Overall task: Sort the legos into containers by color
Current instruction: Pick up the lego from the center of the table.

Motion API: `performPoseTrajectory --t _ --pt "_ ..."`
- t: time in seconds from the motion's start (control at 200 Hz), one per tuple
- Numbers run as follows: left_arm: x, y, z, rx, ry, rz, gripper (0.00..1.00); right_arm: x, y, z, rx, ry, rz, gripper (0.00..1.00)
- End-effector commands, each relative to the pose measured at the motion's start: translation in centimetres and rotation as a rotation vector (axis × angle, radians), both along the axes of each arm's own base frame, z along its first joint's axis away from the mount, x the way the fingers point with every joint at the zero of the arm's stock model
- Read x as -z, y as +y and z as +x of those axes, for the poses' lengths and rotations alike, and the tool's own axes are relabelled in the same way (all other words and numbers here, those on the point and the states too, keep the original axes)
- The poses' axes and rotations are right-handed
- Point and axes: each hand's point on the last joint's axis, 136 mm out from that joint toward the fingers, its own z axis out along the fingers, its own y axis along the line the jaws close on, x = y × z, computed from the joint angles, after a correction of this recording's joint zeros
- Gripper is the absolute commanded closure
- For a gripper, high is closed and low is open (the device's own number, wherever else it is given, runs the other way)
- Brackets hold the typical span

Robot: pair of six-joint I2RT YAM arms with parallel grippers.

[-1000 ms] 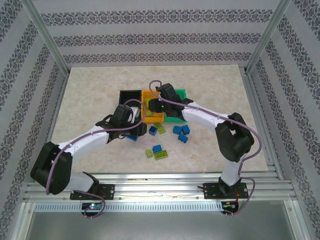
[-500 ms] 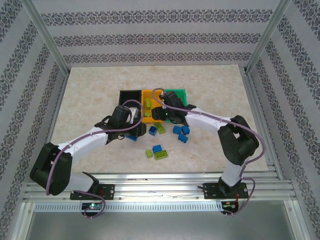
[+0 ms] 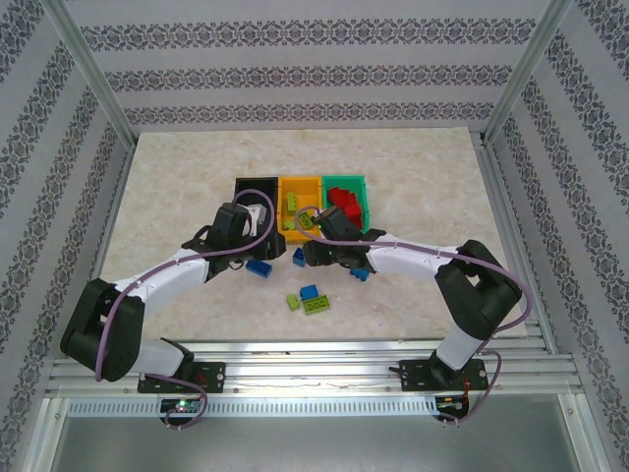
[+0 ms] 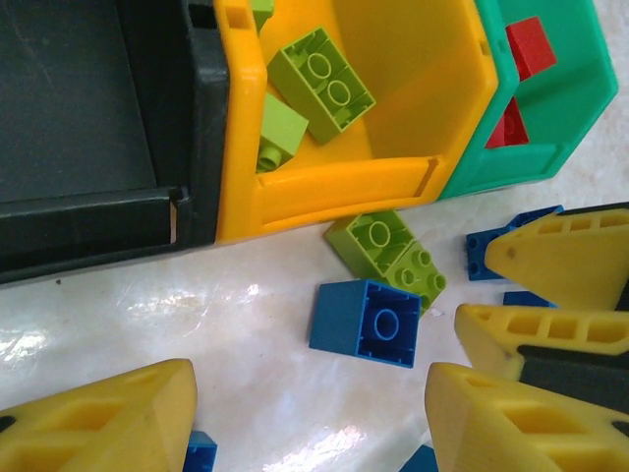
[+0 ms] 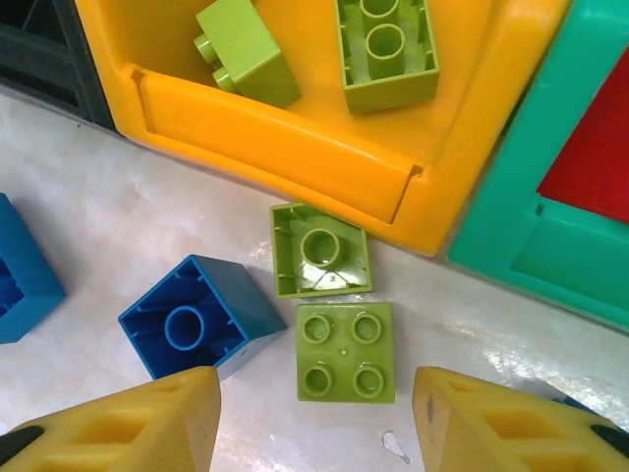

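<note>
Beside the orange-yellow bin, 2 lime bricks.

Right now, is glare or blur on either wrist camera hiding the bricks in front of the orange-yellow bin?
Left wrist view: white glare patches on the glossy table, none over the blue brick or the lime green pair; sharp. Right wrist view: mild sheen beside the four-stud lime brick, all crisp, yellow fingertips slightly soft. Top external view: even light, everything small.

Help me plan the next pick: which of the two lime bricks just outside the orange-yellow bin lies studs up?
The lime brick farther from the orange-yellow bin, showing four studs. Its neighbour by the bin's wall is flipped, showing its hollow underside.
</note>
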Motion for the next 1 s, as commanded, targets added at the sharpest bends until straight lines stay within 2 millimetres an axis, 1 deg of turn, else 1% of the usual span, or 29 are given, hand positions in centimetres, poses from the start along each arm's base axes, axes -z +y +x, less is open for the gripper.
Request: performPoseTrajectory --t 0.0,0.105,0.265,0.35,0.49,0.66,0.764,0.844,0.994 --pt "-0.7 0.1 0.5 -0.016 -0.019 -0.039 0.37 1.3 -0.7 -0.2 -0.011 0.002 -0.054 0.45" --pt "-0.7 0.3 0.5 -0.028 -0.029 -0.038 0.37 2.2 -1.1 -0.2 -0.018 0.019 -0.092 0.46" --pt "-0.5 -0.1 0.4 -0.015 -0.022 -0.057 0.37 2.4 -0.7 0.2 -0.015 0.029 -0.102 0.46" --pt "-0.3 -0.1 0.3 -0.011 -0.016 -0.054 0.37 3.2 -0.9 0.5 0.011 0.043 -0.114 0.46" --pt "-1.0 -0.2 0.1 -0.004 -0.019 -0.07 0.37 4.3 -1.4 1.1 0.061 0.07 -0.094 0.46" --pt "-1.0 0.1 0.0 -0.009 -0.024 -0.056 0.37 4.9 -0.4 1.4 0.047 0.079 -0.099 0.49" --pt "-1.1 0.1 -0.1 -0.011 -0.028 -0.06 0.37 5.4 0.0 1.2 0.03 0.084 -0.132 0.51" --pt "-1.0 0.2 -0.1 -0.017 -0.032 -0.056 0.37 5.5 0.6 1.0 0.018 0.087 -0.133 0.56" --pt "-1.4 0.4 -0.1 -0.022 -0.044 -0.057 0.37 5.4 2.0 0.2 -0.011 0.085 -0.132 0.57"
